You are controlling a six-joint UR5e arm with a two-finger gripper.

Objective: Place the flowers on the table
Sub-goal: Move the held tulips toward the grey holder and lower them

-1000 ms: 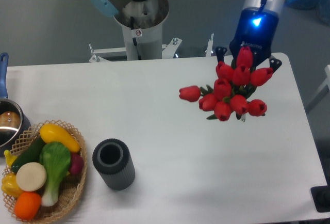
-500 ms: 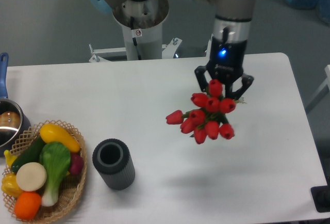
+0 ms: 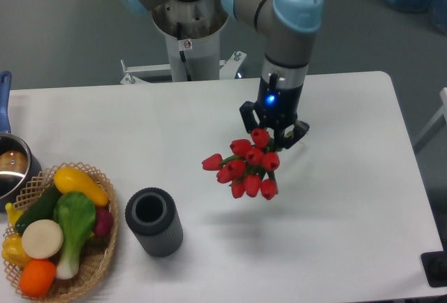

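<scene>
**Tulips carried inward and lower, not yet set down**

The gripper (image 3: 274, 130) is closed around the stems of the flowers (image 3: 244, 165), with the red tulip heads hanging out below and to the left of its fingers. The bunch is held above the table (image 3: 160, 128), right of centre; a soft shadow on the white top beneath and a little in front of it suggests it is not touching the surface yet.

Compared with a second ago, the arm has swung the bunch from near the table's far right corner toward the middle, and the tulips now look smaller and sit further down the view, which reads as a descent. Half a second ago they were partway along that same path. The dark cylindrical vase (image 3: 154, 221) stands empty and upright, exactly where it was, as does the wicker basket (image 3: 91, 275) of toy vegetables at the left edge.

Judging by this, the carry is not nearly finished; what remains is more travel, then lowering and letting go
</scene>
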